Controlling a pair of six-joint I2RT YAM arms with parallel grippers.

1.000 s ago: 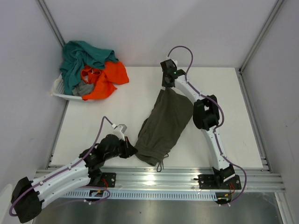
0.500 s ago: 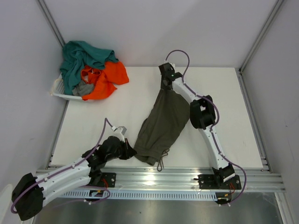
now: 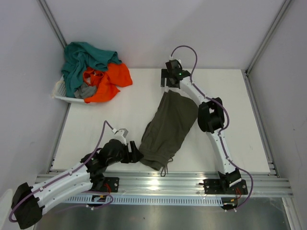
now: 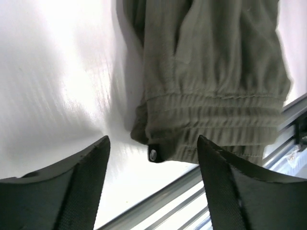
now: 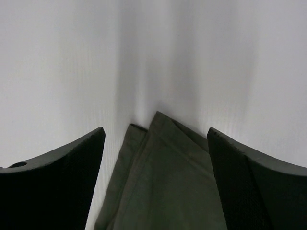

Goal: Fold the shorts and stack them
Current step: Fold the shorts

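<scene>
**Two grippers open, olive pair flat on the table**

Both sets of jaws stand wide apart on my screens, and neither is holding cloth.

Nearest to me, the left gripper (image 4: 153, 143) sits low over the table (image 3: 120, 115), just beyond the aluminium rail (image 3: 163, 182). Its fingers (image 4: 76, 187) are spread, with bare white surface beneath them. The gathered waistband of the olive-green shorts (image 3: 168, 127) lies just ahead of the tips — close, but not pinched. A small dark eyelet (image 4: 154, 154) shows on the waistband's near corner, and from above I can see the drawstring (image 3: 165, 167) trailing off the waist end toward the rail.

The shorts lie on the table as a long, narrow shape. They run diagonally from the waist near the left gripper up and to the right, toward the far edge.

At that far end the right gripper (image 3: 166, 85) hangs over the hem. In its wrist view the hem corner comes to a point between the spread fingers and touches neither one — I can make out layered edges of cloth there.

Farthest back, in the left corner, the white basket (image 3: 58, 90) holds a heap of teal shorts (image 3: 81, 57), orange shorts (image 3: 112, 79) and a bit of grey shorts (image 3: 85, 91), with cloth spilling over its rim.
</scene>
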